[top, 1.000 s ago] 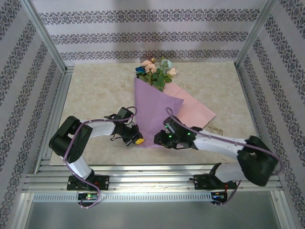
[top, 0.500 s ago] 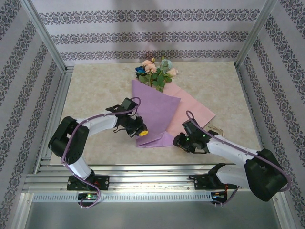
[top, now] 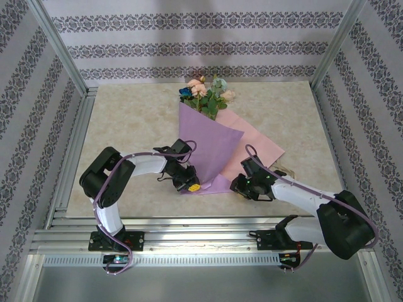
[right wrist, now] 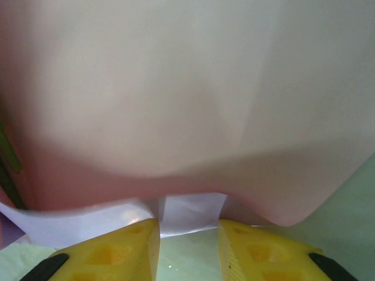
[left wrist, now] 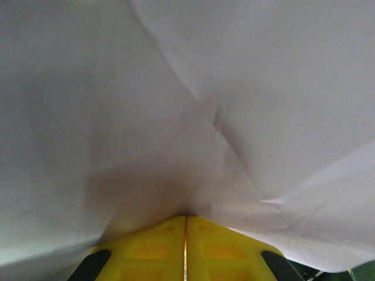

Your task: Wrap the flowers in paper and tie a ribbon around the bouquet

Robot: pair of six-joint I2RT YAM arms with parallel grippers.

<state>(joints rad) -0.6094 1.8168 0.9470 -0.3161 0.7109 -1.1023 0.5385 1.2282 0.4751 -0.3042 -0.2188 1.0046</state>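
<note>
Both grippers sit at the near end of the paper. The left gripper pinches it tight, while the right gripper stands parted at its edge.

Beige marbled tbl: lilac/pink paper w/ flowers on it.

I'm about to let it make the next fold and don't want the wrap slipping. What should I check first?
1. Hold of left gripper on paper: ok, jaws shut on it.
2. Readiness of right gripper: ok, jaws open, paper edge just ahead of them.
3. Cover over flowers: ok, blooms stick out at the far end.
4. Fold of pink flap: not ok, it lies flat to the right.
5. Tangles in ribbon: cannot tell, too faint beside the flap.
</note>
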